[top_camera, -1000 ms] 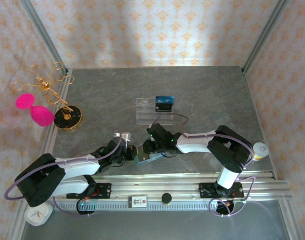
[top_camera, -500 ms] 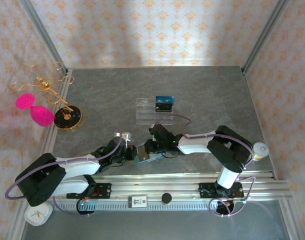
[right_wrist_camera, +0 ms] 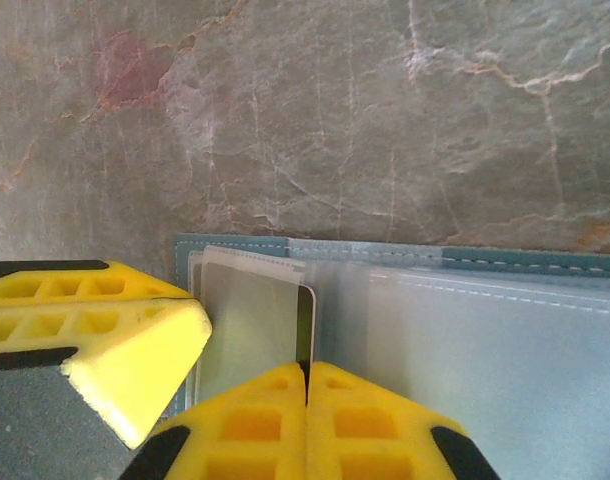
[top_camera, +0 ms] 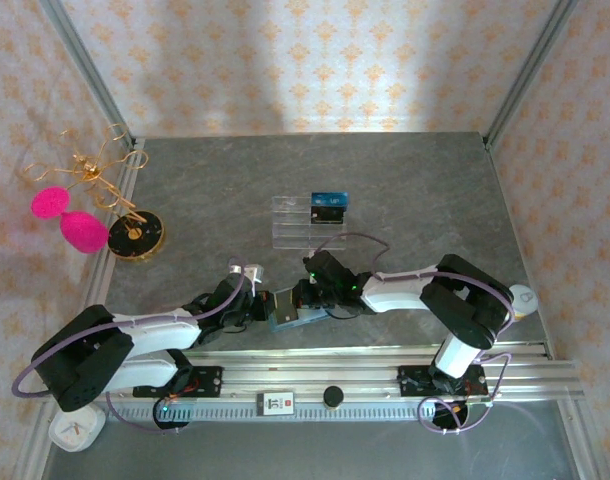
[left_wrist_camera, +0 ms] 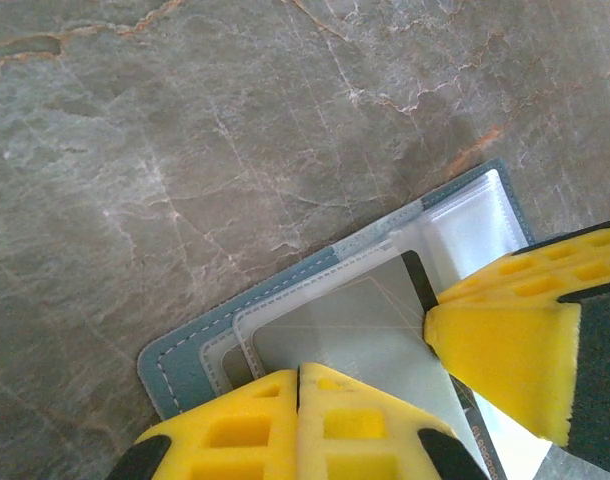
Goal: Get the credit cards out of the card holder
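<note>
Card holder (top_camera: 288, 309): open flat at 6 o'clock on the tabletop (top_camera: 425, 190), pale lining up, between the two tools.
Left tool (left_wrist_camera: 298, 378): pads pressed together, no gap. Set on the holder's 9 o'clock end, probably to pin it against a pull.
Right tool (right_wrist_camera: 307, 385): pads likewise together, reaching in from 3 o'clock. Dark card edge leading straight into the seam, so likely nipped there; true hold not confirmable.
Holder contents: one credit card (left_wrist_camera: 350, 330), grey sheen with dark rim, mostly inside a clear pocket. Nothing discernible in the neighbouring clear pocket.
Acrylic stand (top_camera: 290, 228): at 12 o'clock from the holder, well apart. Carries a blue card (top_camera: 330, 197) and a dark card (top_camera: 328, 213) with pale marks.
Task state: judged partway, with at least one card to draw out.
</note>
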Available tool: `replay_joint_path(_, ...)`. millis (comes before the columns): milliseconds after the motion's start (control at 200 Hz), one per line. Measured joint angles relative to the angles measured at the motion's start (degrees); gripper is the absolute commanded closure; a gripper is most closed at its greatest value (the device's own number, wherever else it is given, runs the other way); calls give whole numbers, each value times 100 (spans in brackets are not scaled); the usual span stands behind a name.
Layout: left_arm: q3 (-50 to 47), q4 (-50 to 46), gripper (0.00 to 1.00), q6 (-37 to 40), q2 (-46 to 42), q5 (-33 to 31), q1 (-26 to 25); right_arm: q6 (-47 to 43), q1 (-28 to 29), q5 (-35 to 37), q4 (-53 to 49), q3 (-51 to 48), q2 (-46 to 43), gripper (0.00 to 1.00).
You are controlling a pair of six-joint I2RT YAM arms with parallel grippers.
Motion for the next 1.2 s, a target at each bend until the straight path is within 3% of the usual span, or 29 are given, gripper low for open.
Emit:
replay_joint_path(586, -85, 149, 100, 0, -17, 188, 0, 87, -22, 431, -92, -511, -586, 100)
replay_joint_path(831, -26, 203, 100, 0, -533, 343, -61, 85, -33, 264, 79, -549, -588, 100)
replay_joint_path(1196, 151, 654, 100, -52, 529, 446, -354, 85, -33, 131, 199, -560, -555, 100)
